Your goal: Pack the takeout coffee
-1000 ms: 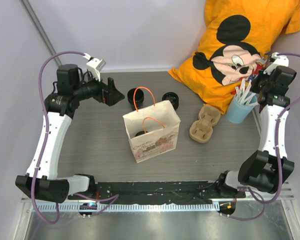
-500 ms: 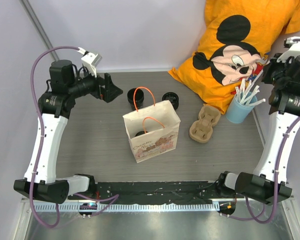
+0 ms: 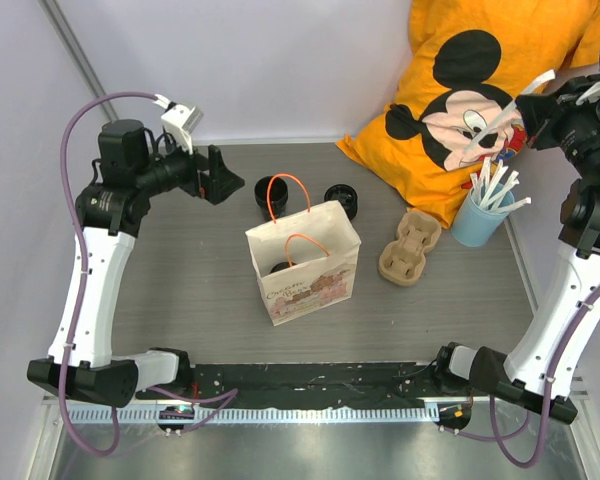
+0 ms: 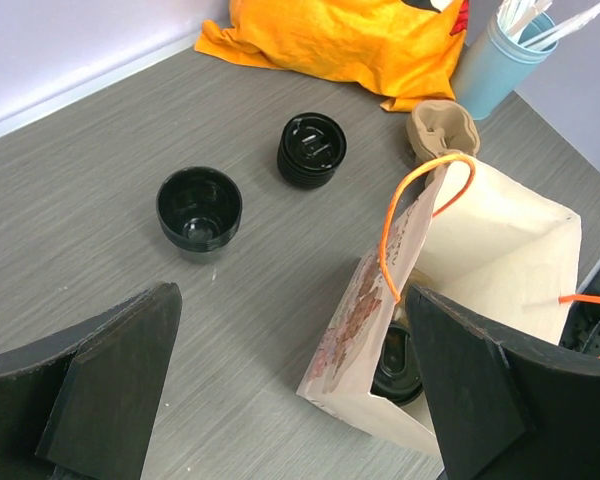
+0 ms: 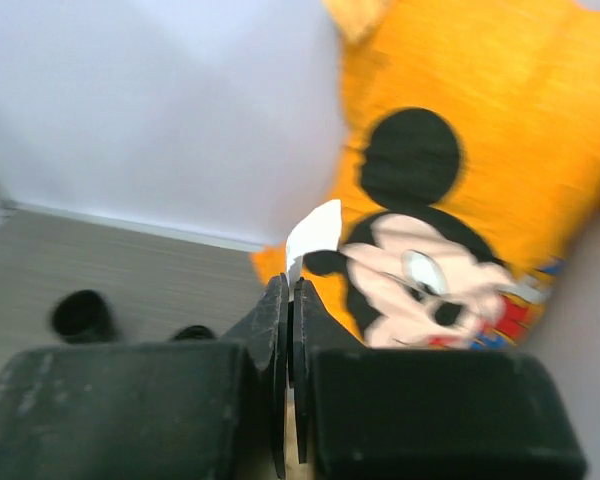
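The left jaws stay released, the small tapered black disposable cup point(image 3: 271, 194) just ahead of them on the grey worktop point(image 3: 180, 290) (lid off, not yet packed). The right jaws, clenched on a white wrapped straw point(image 3: 538, 83), have risen, with the light blue straw cup point(image 3: 477, 222) now below them.

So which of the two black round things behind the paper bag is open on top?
The left black cup, nearer the left gripper: its hollow inside shows. The black piece to its right has a closed, lidded top.
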`<control>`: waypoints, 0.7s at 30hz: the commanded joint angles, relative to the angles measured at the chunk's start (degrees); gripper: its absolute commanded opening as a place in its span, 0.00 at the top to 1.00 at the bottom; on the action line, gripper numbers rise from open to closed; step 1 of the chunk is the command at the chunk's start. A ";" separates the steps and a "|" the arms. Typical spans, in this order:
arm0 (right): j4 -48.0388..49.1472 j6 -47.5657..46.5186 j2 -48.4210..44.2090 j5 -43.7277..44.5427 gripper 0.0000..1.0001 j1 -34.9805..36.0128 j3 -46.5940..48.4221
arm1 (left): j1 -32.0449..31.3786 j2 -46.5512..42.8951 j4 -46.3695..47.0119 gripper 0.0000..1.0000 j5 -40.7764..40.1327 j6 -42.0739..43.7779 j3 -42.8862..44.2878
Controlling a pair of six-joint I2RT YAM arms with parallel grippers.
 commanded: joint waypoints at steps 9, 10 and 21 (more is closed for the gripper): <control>17.65 23.66 0.27 -25.15 0.99 9.23 -8.22 | 0.28 -0.82 0.45 0.00 7.33 5.19 -5.48; 16.69 22.00 0.53 -22.97 0.99 11.18 -7.96 | 0.28 -0.73 0.27 0.00 7.34 5.37 -6.00; 2.62 6.79 5.46 -9.69 0.99 35.36 -8.04 | -0.34 -0.47 -3.94 0.00 7.60 7.74 -7.76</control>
